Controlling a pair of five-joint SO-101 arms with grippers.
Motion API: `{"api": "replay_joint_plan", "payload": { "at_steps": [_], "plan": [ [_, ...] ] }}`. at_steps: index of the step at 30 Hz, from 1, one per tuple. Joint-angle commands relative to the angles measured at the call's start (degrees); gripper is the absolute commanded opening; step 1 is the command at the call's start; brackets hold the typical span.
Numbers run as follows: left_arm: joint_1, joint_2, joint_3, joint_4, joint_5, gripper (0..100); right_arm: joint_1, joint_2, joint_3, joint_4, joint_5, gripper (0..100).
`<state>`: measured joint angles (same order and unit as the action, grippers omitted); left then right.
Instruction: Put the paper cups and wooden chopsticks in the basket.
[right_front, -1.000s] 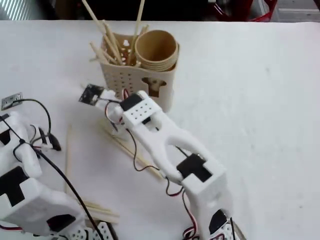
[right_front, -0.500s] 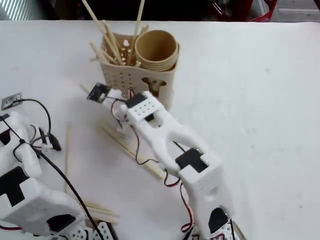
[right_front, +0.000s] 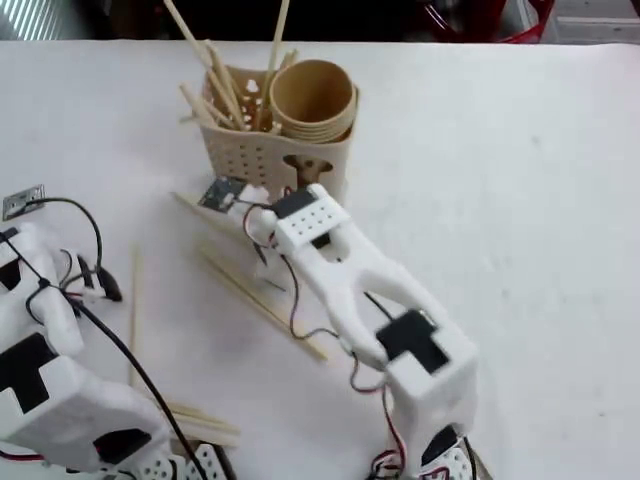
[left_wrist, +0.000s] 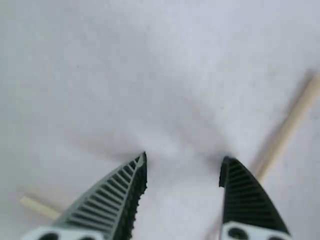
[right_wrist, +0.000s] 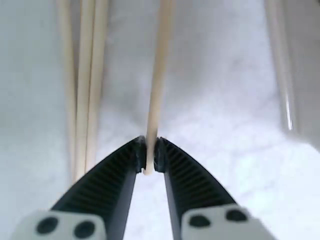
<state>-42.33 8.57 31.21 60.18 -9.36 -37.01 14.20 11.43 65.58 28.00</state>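
Note:
The perforated beige basket (right_front: 262, 152) stands at the back of the table with a stack of paper cups (right_front: 312, 98) and several wooden chopsticks (right_front: 215, 85) upright in it. My right gripper (right_wrist: 150, 152) is shut on the end of one chopstick (right_wrist: 161, 75), just in front of the basket's lower left corner; in the high view this chopstick (right_front: 190, 205) sticks out to the left of the gripper (right_front: 252, 218). My left gripper (left_wrist: 184, 165) hangs open over bare table, with a chopstick (left_wrist: 292, 122) lying beside one fingertip.
A pair of chopsticks (right_front: 262, 300) lies slanted on the table under the right arm, and three chopsticks (right_wrist: 82, 75) lie beside the held one. One chopstick (right_front: 135, 310) lies near the left arm (right_front: 40, 380), more (right_front: 205, 425) at the front edge. The basket wall (right_wrist: 300, 60) is close.
The right arm has swung to the right, carrying the held chopstick from the left of the basket to its front corner. The left arm has stayed still.

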Motion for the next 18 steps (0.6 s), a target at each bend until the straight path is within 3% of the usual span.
{"api": "replay_joint_plan", "payload": {
  "at_steps": [1, 7, 11, 18],
  "plan": [
    [0.22, 0.04, 0.09, -1.67, 0.79, 24, 0.75, -17.19, 9.49, -4.62, -2.37, 1.7],
    [0.22, 0.04, 0.09, -1.67, 0.79, 24, 0.92, -35.56, 20.48, -4.62, -2.37, 1.7],
    [0.13, 0.13, 0.09, -1.67, 0.79, 24, 2.86, -33.89, 22.15, 0.57, 1.41, 3.2],
    [0.13, 0.13, 0.09, -1.67, 0.79, 24, 4.00, -25.45, 21.71, -0.48, 2.55, 20.8]
  ]
}}
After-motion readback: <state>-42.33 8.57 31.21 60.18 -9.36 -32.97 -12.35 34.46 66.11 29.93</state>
